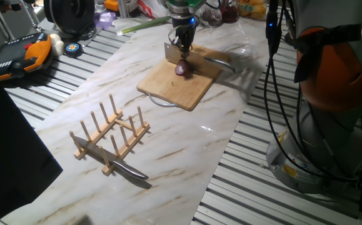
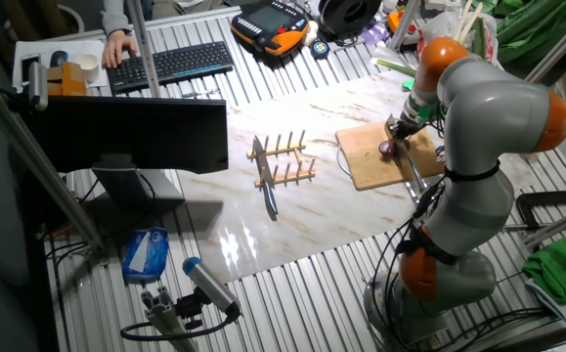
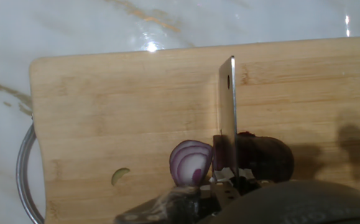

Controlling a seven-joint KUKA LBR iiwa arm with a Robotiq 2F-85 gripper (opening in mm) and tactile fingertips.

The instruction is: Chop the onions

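The gripper point(image 1: 182, 45) is clamped on the top of a cleaver's blade, which stands edge-down in the onion point(image 3: 254, 155) on the wooden cutting board point(image 3: 124, 112); a cut slice point(image 3: 191, 163) with purple rings leans just left of the blade while the rest of the bulb sits to its right. Well apart on the marble table point(image 1: 187, 134) stands a wooden rack point(image 1: 109, 134) with a knife point(image 1: 127, 167) resting in it. The board has a small onion sliver to the left of the slice, and a metal handle point(image 3: 24, 168) curves off its left edge.
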